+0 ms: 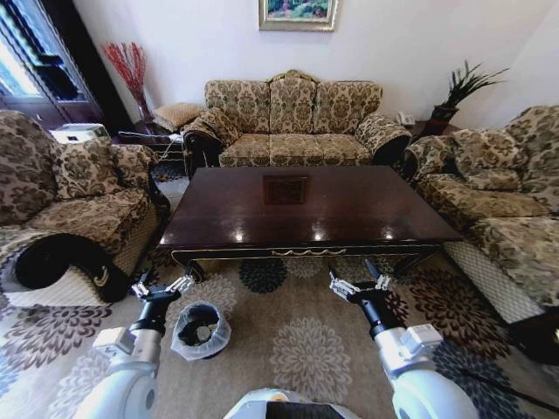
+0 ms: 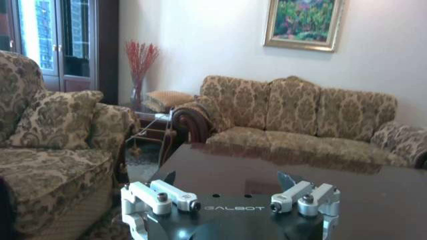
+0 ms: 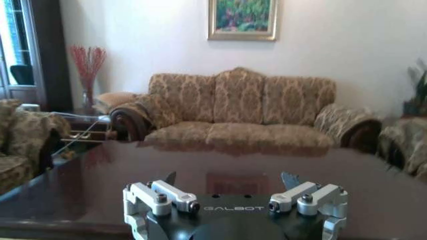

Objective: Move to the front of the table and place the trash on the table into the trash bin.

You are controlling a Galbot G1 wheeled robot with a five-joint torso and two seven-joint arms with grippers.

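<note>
I'm looking into a living room with pale walls, where a gold-framed painting point(image 1: 298, 13) hangs above a three-seat patterned sofa point(image 1: 295, 122) at the far side. Matching floral sofas sit at left point(image 1: 70, 205) and right point(image 1: 502, 196), all on a brown rug with big flower medallions point(image 1: 306, 349). Daylight comes through a dark-framed window point(image 1: 31, 61) at far left, beside a vase of red twigs point(image 1: 131, 74), and a potted plant point(image 1: 458, 92) stands in the far right corner.

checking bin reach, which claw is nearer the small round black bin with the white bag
Left. The left claw hovers just above-left of the small round black bin; the right claw hangs far across the rug.
</note>
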